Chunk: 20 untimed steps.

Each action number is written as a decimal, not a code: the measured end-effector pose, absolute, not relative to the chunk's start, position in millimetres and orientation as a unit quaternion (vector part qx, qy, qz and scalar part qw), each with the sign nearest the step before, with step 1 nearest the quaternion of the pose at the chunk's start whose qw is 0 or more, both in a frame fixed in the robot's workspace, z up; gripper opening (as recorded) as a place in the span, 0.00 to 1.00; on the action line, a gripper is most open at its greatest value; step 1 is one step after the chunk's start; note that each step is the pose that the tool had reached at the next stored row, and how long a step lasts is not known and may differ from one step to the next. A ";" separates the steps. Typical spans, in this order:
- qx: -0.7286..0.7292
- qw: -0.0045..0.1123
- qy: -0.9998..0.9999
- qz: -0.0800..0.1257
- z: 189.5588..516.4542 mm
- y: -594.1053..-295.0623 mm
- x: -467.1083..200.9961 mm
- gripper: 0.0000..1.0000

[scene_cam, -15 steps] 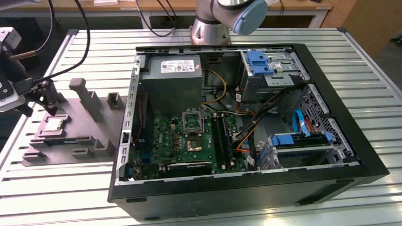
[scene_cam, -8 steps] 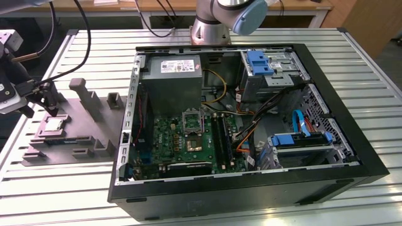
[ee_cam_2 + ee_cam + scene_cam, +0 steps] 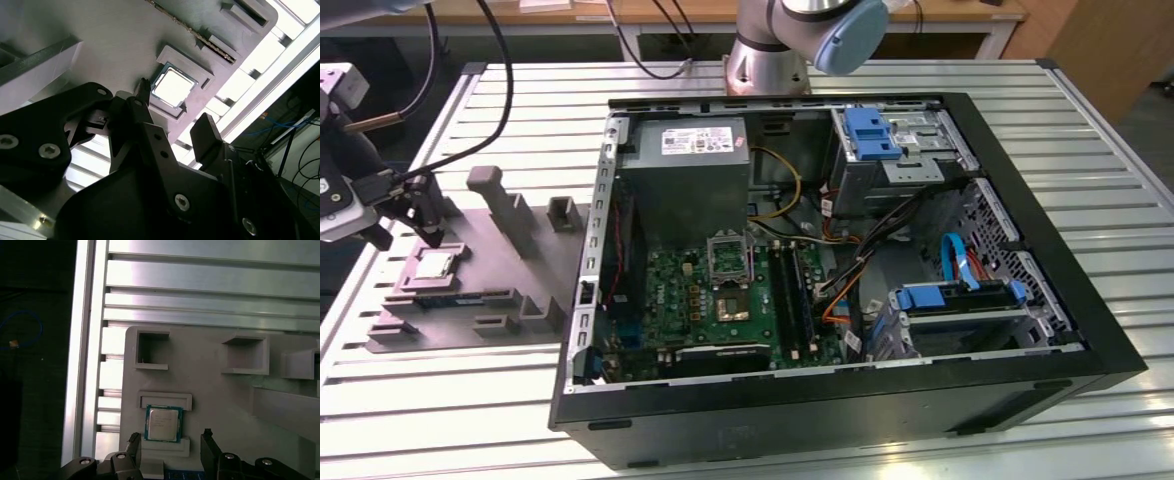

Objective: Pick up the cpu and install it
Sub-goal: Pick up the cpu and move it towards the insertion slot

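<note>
Hunting for the cpu [image 3: 434,263] here. Where does it lie?

— You'll find it flat in a square pocket of the grey fixture tray [image 3: 520,250]. The tray sits on the slatted metal bench [image 3: 480,390], toward the exterior view's left, beside the open computer case [image 3: 1067,300] and outside it.

— And my claw?

— Your claw [image 3: 407,232] hangs just above that pocket, released, its two dark fingers spread partway. In both wrist views the cpu [image 3: 172,87] [image 3: 163,423] shows pale metal top up. It lies just past the fingertips of your claw [image 3: 174,107] [image 3: 170,435], in line with the gap between them. One fingertip [image 3: 144,85] stands at one side of the pocket and the other at the opposite side. Neither can be seen touching the chip.

— How far is the board?

— The green motherboard [image 3: 720,300] lies inside the case, well apart from your claw and the tray.
</note>
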State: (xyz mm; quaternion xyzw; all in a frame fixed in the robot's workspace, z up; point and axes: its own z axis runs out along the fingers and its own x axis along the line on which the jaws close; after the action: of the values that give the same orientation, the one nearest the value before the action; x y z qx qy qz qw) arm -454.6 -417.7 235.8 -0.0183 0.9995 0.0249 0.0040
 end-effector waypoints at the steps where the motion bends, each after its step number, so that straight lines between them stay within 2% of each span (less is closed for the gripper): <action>1: -0.018 0.004 1.000 0.025 235.6 -417.7 -454.6 0.59; 20: 0.007 0.005 1.000 0.025 229.4 -417.7 -454.6 0.59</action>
State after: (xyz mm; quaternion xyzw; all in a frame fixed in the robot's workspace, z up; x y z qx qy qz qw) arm -454.6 -417.7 229.4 0.0067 0.9997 0.0247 0.0046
